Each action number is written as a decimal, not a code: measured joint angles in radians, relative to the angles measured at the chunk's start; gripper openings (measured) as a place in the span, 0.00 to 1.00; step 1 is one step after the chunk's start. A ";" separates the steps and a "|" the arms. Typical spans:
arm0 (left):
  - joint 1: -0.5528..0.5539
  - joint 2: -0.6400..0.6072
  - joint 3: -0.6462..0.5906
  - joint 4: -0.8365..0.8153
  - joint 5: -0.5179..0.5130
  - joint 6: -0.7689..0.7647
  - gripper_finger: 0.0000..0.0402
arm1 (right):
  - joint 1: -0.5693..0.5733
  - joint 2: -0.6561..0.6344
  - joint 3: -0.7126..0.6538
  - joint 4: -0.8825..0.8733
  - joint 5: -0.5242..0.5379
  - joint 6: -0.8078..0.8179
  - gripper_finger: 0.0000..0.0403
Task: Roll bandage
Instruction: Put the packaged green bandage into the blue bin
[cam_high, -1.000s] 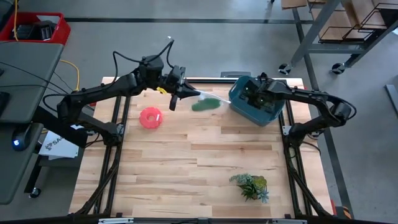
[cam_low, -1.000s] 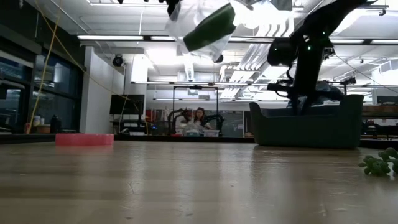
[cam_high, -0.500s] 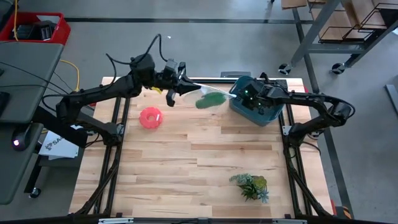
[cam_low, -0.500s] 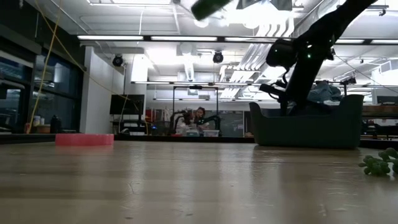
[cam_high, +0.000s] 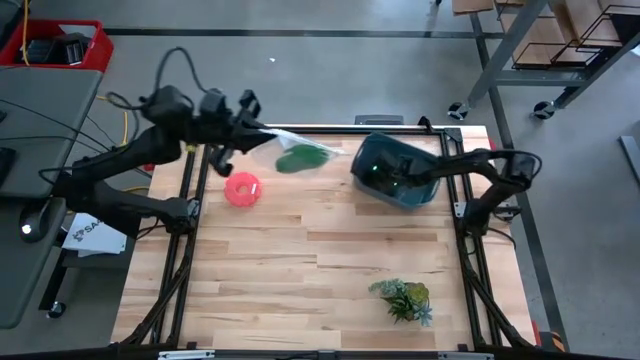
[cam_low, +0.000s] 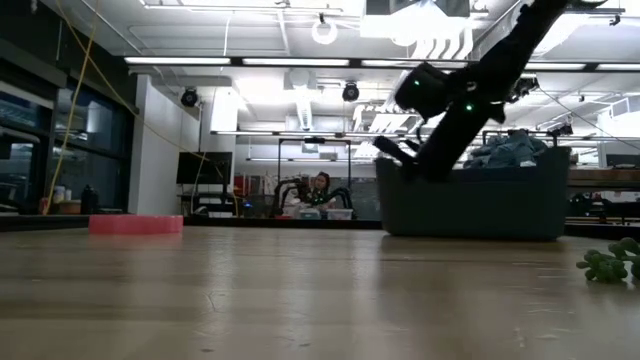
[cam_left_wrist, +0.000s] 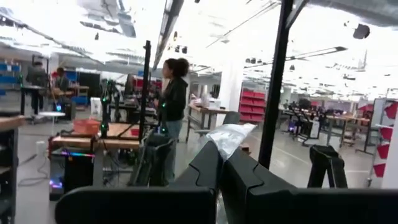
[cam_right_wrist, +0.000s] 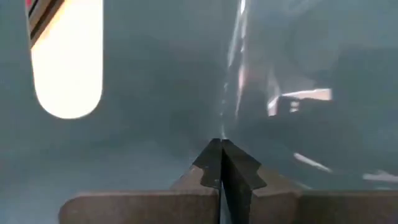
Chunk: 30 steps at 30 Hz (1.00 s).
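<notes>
A clear plastic bag with the green bandage inside it hangs from my left gripper, which is shut on the bag high above the table's far left part. The bag also shows in the left wrist view. The teal tub stands on the table at the far right. My right gripper is shut at the tub's left wall and shows in the low view. My left gripper pinches one end of the clear bag between its two shut fingers. The bag stretches away from the fingers toward the table's right, lifted clear, with the bandage in its far part. My right gripper is shut on the tub's left wall, coming from the table's right across the tub. The tub's bottom rests on the table.
A pink ring lies on the table below my left gripper. A leafy plant sprig lies near the front right. Crumpled grey cloth shows in the background behind the tub. People stand in the room beyond the table.
My left gripper has gone up and toward the table's left edge with the bag, which has risen out of the low view. My right gripper has moved toward the table's left, and the tub has slid left along the table with it.
</notes>
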 joint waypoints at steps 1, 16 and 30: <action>-0.001 -0.019 0.000 -0.019 0.000 0.010 0.00 | 0.025 0.018 0.009 0.029 0.001 0.022 0.00; 0.000 -0.168 0.000 -0.216 -0.004 0.096 0.00 | 0.304 0.191 0.356 0.002 -0.024 -0.022 0.00; 0.000 -0.157 0.000 -0.277 -0.070 0.091 0.00 | 0.353 0.023 0.447 -0.294 -0.046 -0.341 0.00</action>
